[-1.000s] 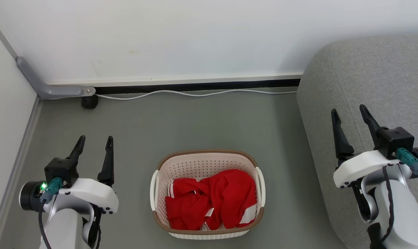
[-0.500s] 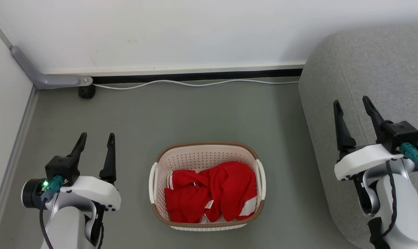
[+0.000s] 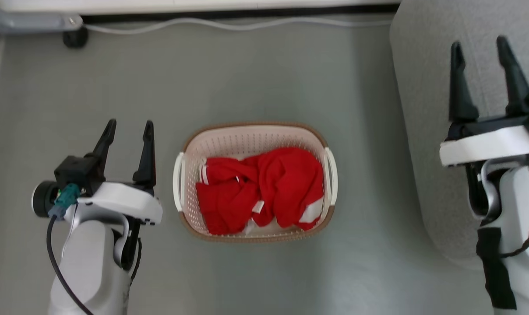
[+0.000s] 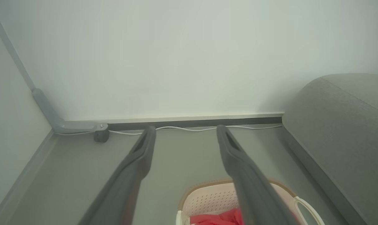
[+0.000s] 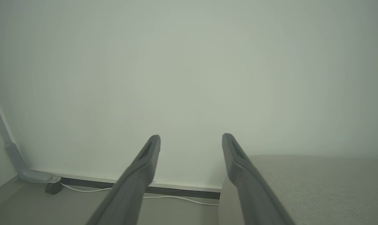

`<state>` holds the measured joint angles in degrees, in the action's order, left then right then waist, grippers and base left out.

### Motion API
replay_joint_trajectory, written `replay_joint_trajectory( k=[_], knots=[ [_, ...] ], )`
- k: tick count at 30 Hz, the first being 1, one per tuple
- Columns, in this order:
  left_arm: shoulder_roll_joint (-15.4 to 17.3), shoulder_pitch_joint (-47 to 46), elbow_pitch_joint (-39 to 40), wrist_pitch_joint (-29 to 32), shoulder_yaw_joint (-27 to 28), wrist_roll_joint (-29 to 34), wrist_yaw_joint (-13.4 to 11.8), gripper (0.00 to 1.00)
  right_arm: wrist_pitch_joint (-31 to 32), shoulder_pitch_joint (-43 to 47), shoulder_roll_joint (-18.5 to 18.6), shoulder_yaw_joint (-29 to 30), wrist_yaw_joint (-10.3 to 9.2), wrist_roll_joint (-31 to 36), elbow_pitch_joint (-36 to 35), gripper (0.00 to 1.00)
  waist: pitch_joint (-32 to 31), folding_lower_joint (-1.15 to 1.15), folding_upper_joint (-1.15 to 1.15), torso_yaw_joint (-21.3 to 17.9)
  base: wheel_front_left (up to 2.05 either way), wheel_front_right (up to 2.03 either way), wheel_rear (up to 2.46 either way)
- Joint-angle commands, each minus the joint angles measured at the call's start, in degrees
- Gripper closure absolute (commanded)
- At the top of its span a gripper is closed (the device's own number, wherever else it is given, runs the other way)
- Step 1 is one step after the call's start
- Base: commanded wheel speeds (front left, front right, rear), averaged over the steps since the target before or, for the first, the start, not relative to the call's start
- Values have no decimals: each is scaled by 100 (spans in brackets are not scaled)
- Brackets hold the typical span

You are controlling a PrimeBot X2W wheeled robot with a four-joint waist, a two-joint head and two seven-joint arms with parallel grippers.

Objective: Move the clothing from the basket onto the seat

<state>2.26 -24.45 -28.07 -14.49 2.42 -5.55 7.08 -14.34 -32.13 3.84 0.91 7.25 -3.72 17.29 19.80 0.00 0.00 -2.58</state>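
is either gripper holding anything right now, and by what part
Nothing is held. The left gripper and right gripper are both open and empty; the red clothing lies untouched in the laundry basket.

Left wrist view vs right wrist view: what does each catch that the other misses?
Left wrist: the open left gripper, with the basket and red clothing at the bottom edge. Right wrist: the open right gripper and the sofa at the lower right. Shared: wall, floor, white cable, grey conduit, sofa.
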Motion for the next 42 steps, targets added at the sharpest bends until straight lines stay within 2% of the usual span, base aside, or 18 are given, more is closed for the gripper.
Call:
replay_joint_trajectory(
  k=[1, 3, 12, 18, 24, 30, 36, 42],
  knots=[
    [93, -268, 180, -51, 82, -97, 27, 0, -66, -213, -39, -63, 24, 8, -308, 0, 676, 0, 0, -88, 0, 0, 0],
    [80, -448, 153, -51, -73, -182, 35, 0, -66, -426, -62, -6, 24, 14, -591, 0, 1148, 0, 0, -169, 0, 0, 0],
    [67, -945, -89, -51, -727, -433, 39, 0, -66, -1037, -92, 81, 24, -68, -1064, 0, 2193, 0, 0, -391, 0, 0, 0],
    [85, -1335, -441, -51, -1683, -817, 40, 0, -66, -1375, -95, -12, 24, -282, -1267, 0, 2750, 0, 0, -553, 0, 0, 0],
    [268, -1853, -898, -51, -2643, -1622, 40, 0, -66, -1579, -95, -163, 24, -472, -1358, 0, 3154, 0, 0, -791, 0, 0, 0],
    [402, -2317, -1544, -51, -3363, -2320, 40, 0, -66, -1581, -96, -304, 24, -661, -1470, 0, 3349, 0, 0, -1075, 0, 0, 0],
    [557, -2847, -2044, -51, -3804, -2857, 40, 0, -66, -1561, -96, -437, 24, -872, -1578, 0, 3556, 0, 0, -1366, 0, 0, 0],
    [707, -3350, -2640, -51, -4091, -3011, 40, 0, -66, -1557, -96, -529, 24, -1108, -1757, 0, 3791, 0, 0, -1623, 0, 0, 0]
  ],
)
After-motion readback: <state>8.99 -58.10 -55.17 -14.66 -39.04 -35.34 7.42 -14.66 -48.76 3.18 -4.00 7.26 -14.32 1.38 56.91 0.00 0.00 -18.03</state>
